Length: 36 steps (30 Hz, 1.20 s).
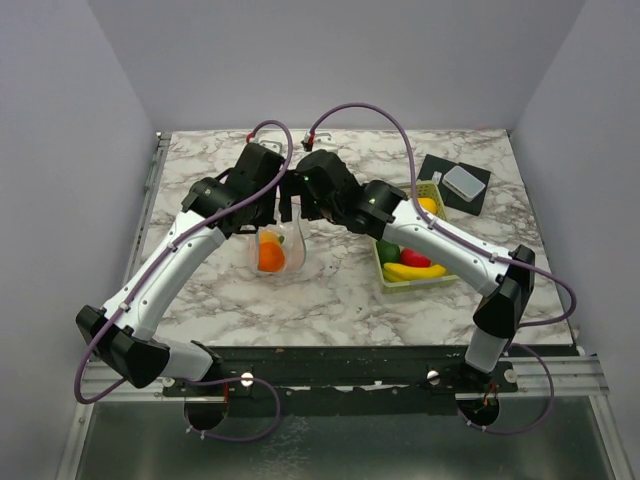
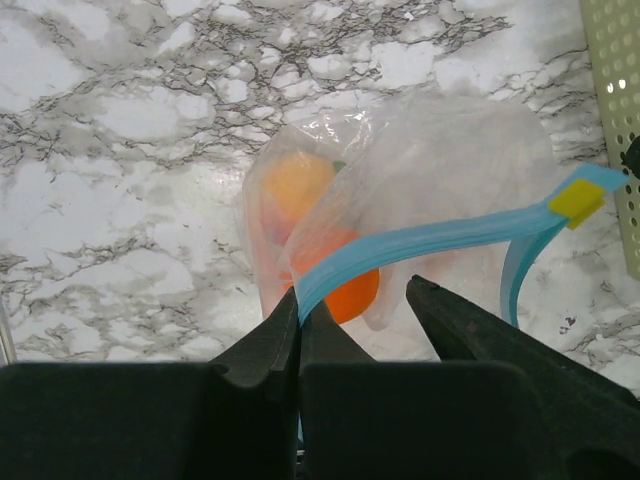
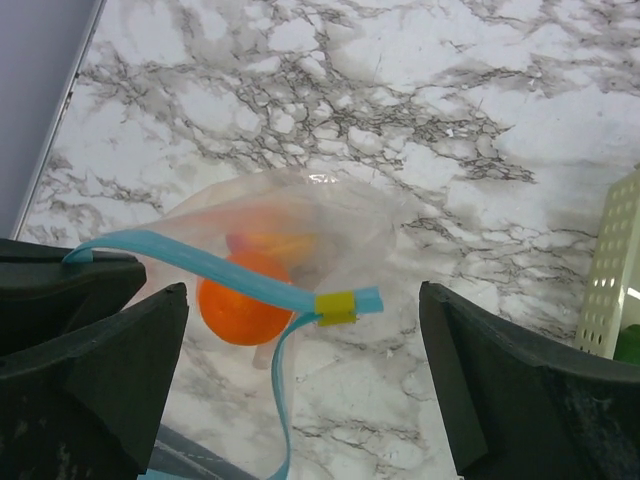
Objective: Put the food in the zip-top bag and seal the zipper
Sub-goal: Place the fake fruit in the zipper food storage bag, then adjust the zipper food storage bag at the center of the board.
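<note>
Jaws of my left claw (image 2: 298, 322) are pinched shut on the zipper (image 2: 420, 240) near its end. My right claw (image 3: 303, 300) stands spread wide, with the yellow slider (image 3: 337, 308) showing between its fingers. I see the zip-top bag (image 1: 284, 243) mid-frame in the top view, orange food (image 1: 270, 257) inside and the basket (image 1: 420, 284) at its right.

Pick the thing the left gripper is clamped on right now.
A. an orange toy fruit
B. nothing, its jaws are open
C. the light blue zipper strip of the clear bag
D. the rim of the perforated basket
C: in the left wrist view the left gripper pinches one end of the zipper of the zip-top bag, with the orange food inside.
</note>
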{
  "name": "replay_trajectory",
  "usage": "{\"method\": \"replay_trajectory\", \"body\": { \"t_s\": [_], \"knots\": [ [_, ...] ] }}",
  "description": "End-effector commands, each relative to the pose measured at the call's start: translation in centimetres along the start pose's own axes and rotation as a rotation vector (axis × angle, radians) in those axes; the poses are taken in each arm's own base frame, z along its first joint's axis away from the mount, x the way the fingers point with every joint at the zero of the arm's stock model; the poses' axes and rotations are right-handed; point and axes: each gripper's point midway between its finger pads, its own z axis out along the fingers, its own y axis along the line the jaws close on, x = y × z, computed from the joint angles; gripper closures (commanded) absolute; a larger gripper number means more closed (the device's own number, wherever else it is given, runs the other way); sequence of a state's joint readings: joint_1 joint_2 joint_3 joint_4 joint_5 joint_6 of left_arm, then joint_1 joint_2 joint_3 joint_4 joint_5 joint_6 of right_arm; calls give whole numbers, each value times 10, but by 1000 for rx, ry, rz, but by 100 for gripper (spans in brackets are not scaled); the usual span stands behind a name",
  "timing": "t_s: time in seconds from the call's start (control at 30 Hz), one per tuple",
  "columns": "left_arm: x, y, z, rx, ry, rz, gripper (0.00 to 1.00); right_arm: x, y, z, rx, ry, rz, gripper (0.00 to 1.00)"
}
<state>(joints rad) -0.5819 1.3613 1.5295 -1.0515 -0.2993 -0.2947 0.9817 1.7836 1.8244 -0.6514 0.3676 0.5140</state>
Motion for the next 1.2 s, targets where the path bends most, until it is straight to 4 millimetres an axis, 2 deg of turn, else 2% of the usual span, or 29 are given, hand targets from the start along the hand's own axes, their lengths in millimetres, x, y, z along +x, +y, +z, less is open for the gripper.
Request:
{"method": "replay_trajectory", "body": {
  "t_s": [0.0, 0.3, 0.57, 0.73, 0.87, 1.17],
  "knots": [
    [-9, -14, -7, 62, -24, 29, 100, 4, 18, -16, -108, 13, 3, 0],
    [-9, -16, -3, 63, -16, 32, 100, 9, 12, -44, -150, 13, 47, 2],
    [-9, -16, -1, 62, -17, 32, 100, 32, 7, -57, -172, 71, 117, 8],
    [-9, -16, -1, 60, -18, 32, 100, 53, 1, -56, -164, 111, 173, 14],
    [-9, -17, -1, 65, -18, 35, 100, 69, -4, -48, -137, 139, 222, 22],
    [-5, -17, -3, 75, -11, 41, 100, 85, -11, -27, -57, 156, 296, 37]
  ]
}}
